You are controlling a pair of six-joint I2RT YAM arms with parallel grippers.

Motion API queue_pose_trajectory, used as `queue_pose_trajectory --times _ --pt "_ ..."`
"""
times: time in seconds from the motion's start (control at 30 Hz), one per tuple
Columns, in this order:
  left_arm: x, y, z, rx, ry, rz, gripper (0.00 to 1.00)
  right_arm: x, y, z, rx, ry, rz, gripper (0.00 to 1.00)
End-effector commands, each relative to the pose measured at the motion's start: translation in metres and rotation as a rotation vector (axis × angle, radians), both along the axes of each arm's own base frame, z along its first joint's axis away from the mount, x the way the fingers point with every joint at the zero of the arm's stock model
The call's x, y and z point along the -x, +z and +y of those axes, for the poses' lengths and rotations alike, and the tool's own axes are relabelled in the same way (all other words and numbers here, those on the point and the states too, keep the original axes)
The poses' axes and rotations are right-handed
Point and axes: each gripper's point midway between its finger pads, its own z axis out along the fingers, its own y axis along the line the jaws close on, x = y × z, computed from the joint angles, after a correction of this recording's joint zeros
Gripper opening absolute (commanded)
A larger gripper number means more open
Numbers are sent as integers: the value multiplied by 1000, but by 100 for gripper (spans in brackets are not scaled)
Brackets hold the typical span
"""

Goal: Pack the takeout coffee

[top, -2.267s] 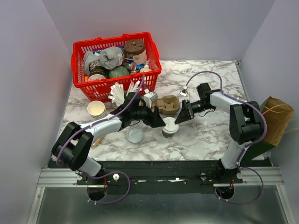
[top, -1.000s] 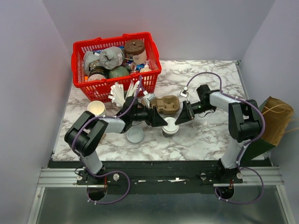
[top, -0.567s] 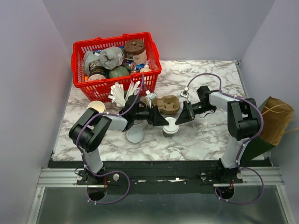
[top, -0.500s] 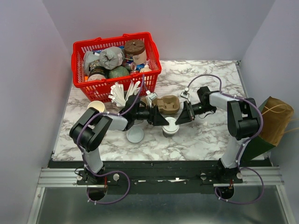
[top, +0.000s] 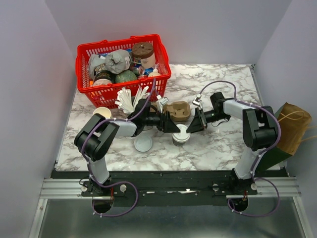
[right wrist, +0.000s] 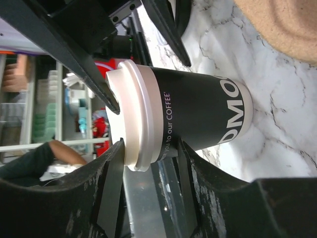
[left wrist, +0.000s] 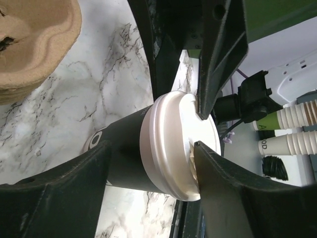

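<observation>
The takeout coffee (top: 181, 135) is a black paper cup with a white lid, standing upright near the table's middle. My left gripper (top: 173, 128) reaches it from the left, turned on its side and open. One of its fingers (left wrist: 218, 168) rests on the lid top (left wrist: 173, 144); the other lies beside the cup body. My right gripper (top: 191, 127) comes from the right, also open. Its jaws straddle the lid rim (right wrist: 141, 124), one finger (right wrist: 106, 163) against the lid's top edge, the other by the black wall (right wrist: 208, 116).
A red basket (top: 80, 52) full of packages stands at the back left. A brown cardboard cup carrier (top: 177, 110) lies just behind the cup. A loose white lid (top: 143, 144), lidless paper cups (top: 101, 113), white cutlery (top: 130, 98) and a brown bag (top: 292, 126) are around.
The left arm's elbow has swung back and rightward while its gripper stayed at the cup and shifted slightly rightward. The right gripper and the cup have hardly moved.
</observation>
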Motion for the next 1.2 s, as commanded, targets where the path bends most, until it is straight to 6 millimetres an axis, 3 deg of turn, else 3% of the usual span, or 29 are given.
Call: queue_pose_trajectory --times 0.0,0.17,0.2,0.27,0.37,0.6,0.73,0.9,1.0,1.03,1.07,1.17 --pt "-14 -17 1 -123 55 -56 79 5 -7 -1 79 42 -111 56" --pt "-29 10 -7 -97 47 -132 85 6 3 -1 61 65 -136 62" --pt "-30 12 -7 -101 45 -137 86 6 4 -2 57 69 -148 70" --pt "-35 19 -10 -92 42 -153 87 6 7 -1 44 74 -153 75" --pt "-38 22 -11 -99 40 -164 87 4 14 1 30 75 -173 95" --pt "-47 38 -13 -102 46 -235 88 -1 23 -1 42 82 -229 96" --pt "-59 71 -12 -121 86 -329 89 -8 29 -10 90 78 -309 96" --pt "-63 86 6 -210 160 -368 90 -28 34 -13 108 59 -404 96" --pt "-50 86 21 -256 168 -372 87 -42 38 -10 96 42 -422 91" --pt "-39 74 28 -286 153 -344 83 -45 37 -9 88 35 -414 90" --pt "-33 79 32 -285 156 -360 82 -49 37 -9 86 26 -422 88" --pt "-10 61 46 -346 99 -370 71 -56 40 -7 64 -5 -450 81"
